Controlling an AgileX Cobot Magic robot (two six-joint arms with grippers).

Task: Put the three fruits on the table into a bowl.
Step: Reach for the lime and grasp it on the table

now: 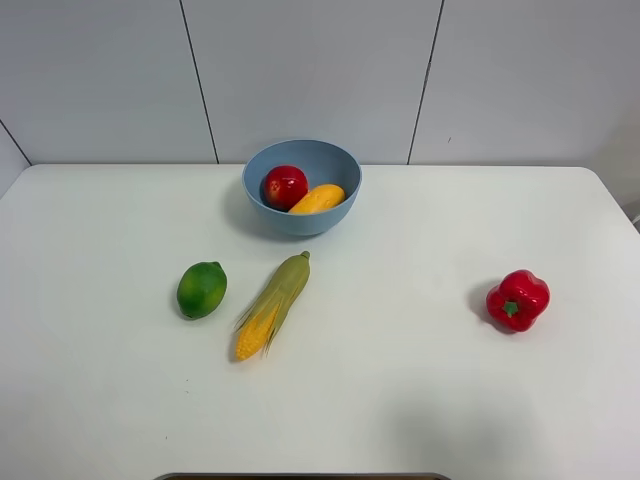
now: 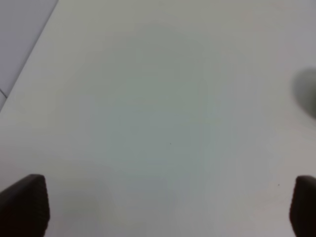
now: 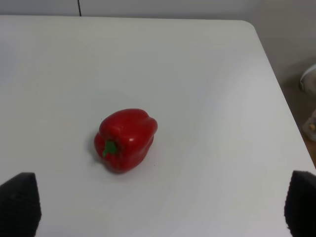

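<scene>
A deep, round bowl (image 1: 300, 222), light blue with a smooth matte skin, stands toward the back of the bench (image 1: 420, 390), near its middle. Two of the fruits lie inside it, touching. A round, glossy red apple (image 1: 285, 186) is on the left, and an oblong yellow-orange mango (image 1: 317, 198) leans against the right side of the bowl.

The third fruit, a round dark-green lime (image 1: 202, 289) with a soft sheen, sits out on the bench in front of the bowl and to its left, well apart from it. Near the lime, on its right, a corn cob (image 1: 273, 305) lies slanted. Its yellow kernels are at the near end and its pale green husk tapers toward the bowl. A lobed, shiny red bell pepper (image 1: 518, 299) with a green stem rests alone far to the right.

The bench is a flat white top with rounded corners, plain and slightly reflective. Behind it rises a pale grey wall (image 1: 310, 70) divided by thin dark seams.

The left tool (image 2: 163, 207) hangs over bare bench with its dark fingers spread wide. The right tool (image 3: 160, 205) is likewise spread wide and empty. The pepper lies on the bench ahead of it, apart from both fingers.
</scene>
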